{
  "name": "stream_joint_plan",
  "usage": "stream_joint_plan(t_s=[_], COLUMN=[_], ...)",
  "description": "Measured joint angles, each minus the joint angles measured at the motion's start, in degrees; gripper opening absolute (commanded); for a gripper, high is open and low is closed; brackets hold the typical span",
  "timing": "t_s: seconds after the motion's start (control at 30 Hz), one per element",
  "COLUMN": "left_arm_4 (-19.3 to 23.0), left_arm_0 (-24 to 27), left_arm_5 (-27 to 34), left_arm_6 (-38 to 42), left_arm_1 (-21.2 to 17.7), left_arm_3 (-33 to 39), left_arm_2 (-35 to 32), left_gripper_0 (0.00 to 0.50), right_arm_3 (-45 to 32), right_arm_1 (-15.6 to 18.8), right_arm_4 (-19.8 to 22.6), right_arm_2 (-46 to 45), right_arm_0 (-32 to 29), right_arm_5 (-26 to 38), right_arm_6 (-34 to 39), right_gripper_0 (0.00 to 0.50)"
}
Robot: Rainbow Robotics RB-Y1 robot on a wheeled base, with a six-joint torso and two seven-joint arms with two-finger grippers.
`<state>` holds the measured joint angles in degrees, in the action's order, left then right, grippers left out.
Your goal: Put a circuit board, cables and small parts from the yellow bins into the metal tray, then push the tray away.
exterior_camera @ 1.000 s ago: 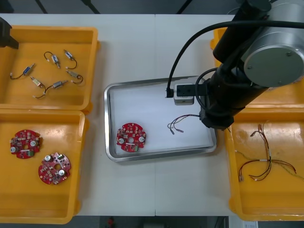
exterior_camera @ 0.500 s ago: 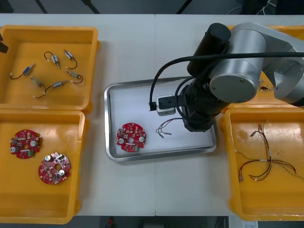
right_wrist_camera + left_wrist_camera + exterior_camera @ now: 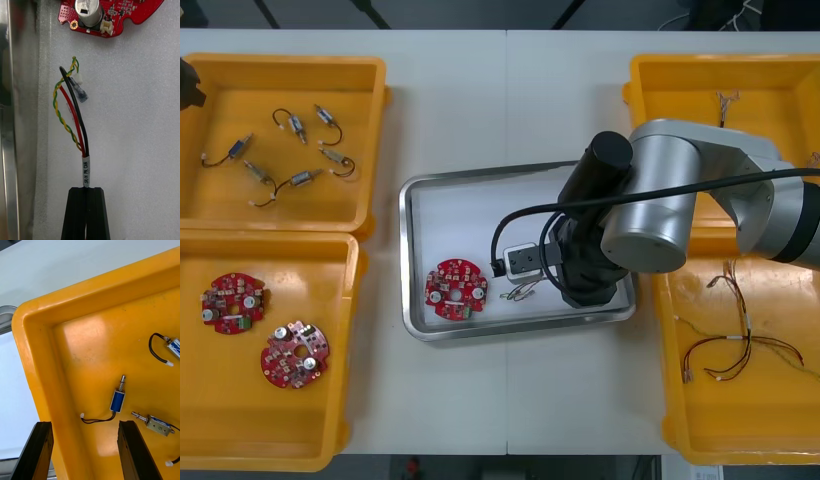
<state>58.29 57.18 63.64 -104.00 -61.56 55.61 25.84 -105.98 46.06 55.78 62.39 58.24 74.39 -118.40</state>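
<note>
The right pincer [image 3: 86,190], pinching the cable [image 3: 77,123], is now down in the mid-frame metal tray [image 3: 470,215], ready to drop it; the left pincer [image 3: 84,423] waits spread, upper left.

Your front camera looked steeply down, taking in the whole tabletop [image 3: 510,100] edge to edge. Your right wrist camera sat close over the metal tray [image 3: 15,112] by its circuit board [image 3: 131,11]. Your left wrist camera hung over a corner of the yellow bin [image 3: 93,303] at the tabletop's far left corner, and the front view shared both spots.
</note>
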Motion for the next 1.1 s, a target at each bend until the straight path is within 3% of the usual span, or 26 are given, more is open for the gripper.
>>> stream_joint_plan(t_s=[0.13,0.23,0.27,0.3,0.33,0.37,0.4,0.47,0.53,0.87,1.1], left_arm_4=[-0.1,-0.7,-0.9,-1.0,-1.1,-1.2,-1.3,-1.3,-1.3,-1.3,-0.5], left_arm_0=[1.2,1.6,1.7,1.9,2.2,2.4,2.7,3.2,3.5,3.9,3.9], left_arm_5=[-1.9,-3.0,-3.5,-3.9,-4.3,-4.7,-4.9,-5.3,-5.9,-7.7,-8.3], left_arm_6=[0.0,0.0,0.0,0.0,0.0,0.0,0.0,-0.1,-0.1,-0.7,-0.7], left_arm_1=[1.8,3.6,4.3,5.0,5.7,6.4,7.0,7.9,8.3,8.4,8.5], left_arm_3=[-2.9,-4.9,-5.8,-6.6,-7.6,-8.5,-9.4,-10.5,-11.0,-12.0,-12.6], left_arm_2=[0.6,0.6,0.6,0.6,0.6,0.6,0.6,0.8,1.6,8.3,11.1], left_gripper_0=[0.5,0.5,0.5,0.5,0.5,0.5,0.5,0.5,0.5,0.5,0.5], right_arm_3=[1.2,2.3,2.6,2.8,2.9,2.9,2.9,2.9,2.9,1.7,-2.1], right_arm_1=[-0.3,-1.0,-1.3,-1.4,-1.6,-1.7,-1.7,-1.7,-1.7,-1.7,-1.3], right_arm_4=[-2.0,-2.7,-2.9,-2.9,-3.0,-3.0,-3.0,-3.0,-2.9,-1.6,2.5], right_arm_2=[1.5,1.7,1.7,1.7,1.7,1.7,1.7,1.7,1.7,-0.9,-7.1], right_arm_0=[0.0,0.0,0.0,0.0,0.0,0.0,0.0,0.0,0.0,0.0,0.0], right_arm_5=[-2.0,-2.5,-2.5,-2.5,-2.5,-2.5,-2.5,-2.5,-2.5,2.8,9.1], right_arm_6=[0.0,0.0,0.0,0.0,0.0,0.0,0.0,0.0,0.0,0.0,0.1], right_gripper_0=[0.0,0.068,0.113,0.113,0.239,0.279,0.383,0.471,0.5,0.5,0.5])
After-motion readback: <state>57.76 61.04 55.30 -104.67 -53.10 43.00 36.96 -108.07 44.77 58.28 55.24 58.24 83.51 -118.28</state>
